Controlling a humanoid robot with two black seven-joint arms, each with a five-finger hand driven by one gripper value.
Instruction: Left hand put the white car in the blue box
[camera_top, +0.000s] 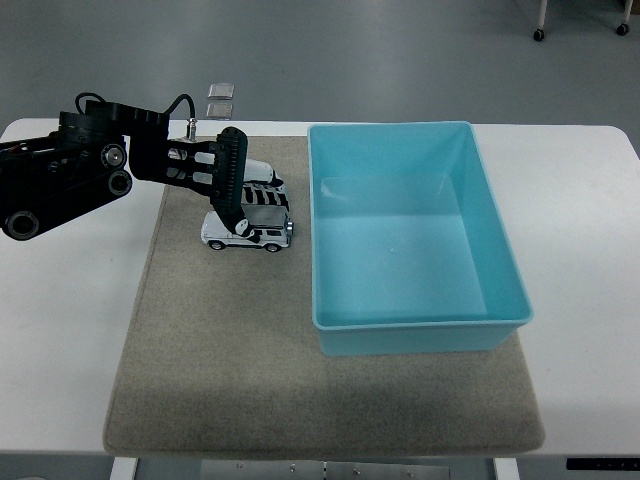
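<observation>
The white toy car (250, 233) sits on the grey mat (230, 360), just left of the blue box (412, 235). My left hand (252, 205) reaches in from the left and is down over the car's roof, fingers curled around its top and thumb at the near side. The car's wheels still rest on the mat. The blue box is open-topped and holds nothing. The right arm is out of view.
Two small clear squares (220, 98) lie on the floor past the table's far edge. The white table (60, 330) extends left and right of the mat.
</observation>
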